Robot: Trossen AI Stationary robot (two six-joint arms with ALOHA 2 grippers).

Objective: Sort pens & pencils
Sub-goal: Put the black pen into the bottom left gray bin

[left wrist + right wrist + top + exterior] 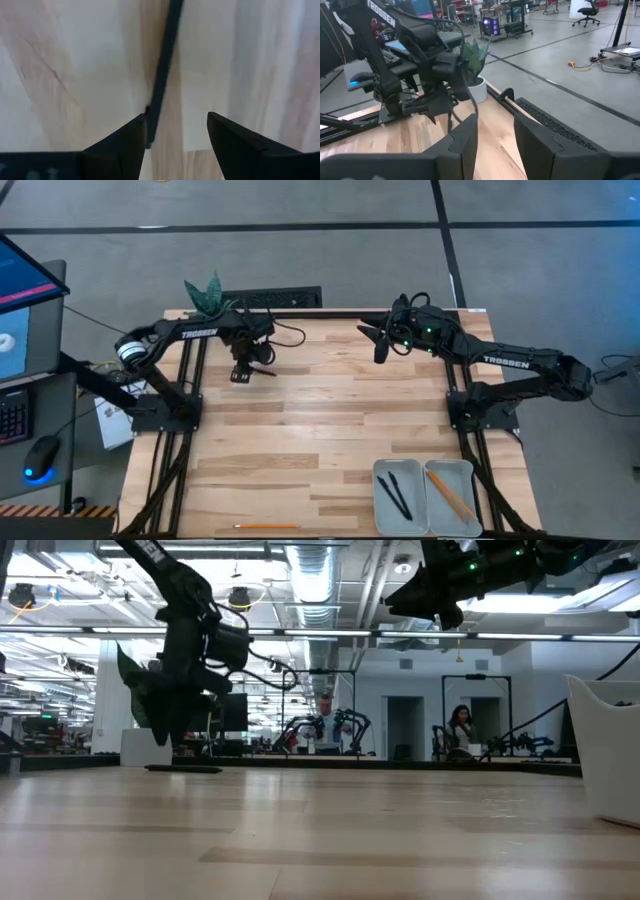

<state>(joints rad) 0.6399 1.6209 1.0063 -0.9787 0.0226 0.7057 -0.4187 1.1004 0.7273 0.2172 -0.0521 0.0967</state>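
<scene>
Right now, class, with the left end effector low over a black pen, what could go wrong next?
1. The pen lies below the open left end effector, nearer one finger, not centred, so closing may roll it aside.
2. The end effector is close to the table; descending further could jam its fingers into the wood.
3. One pencil sits at the table's edge and may fall if nudged.

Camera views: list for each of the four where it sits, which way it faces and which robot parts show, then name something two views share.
High view: overhead, facing straight down on the table; both arms, two trays.
Low view: at tabletop height, facing level into the room; left gripper low over a black pen, right gripper raised.
Left wrist view: facing down; its open fingers above the pen.
Right wrist view: facing the left arm; its open fingers.
Shared: the pen, in the low and left wrist views.
</scene>
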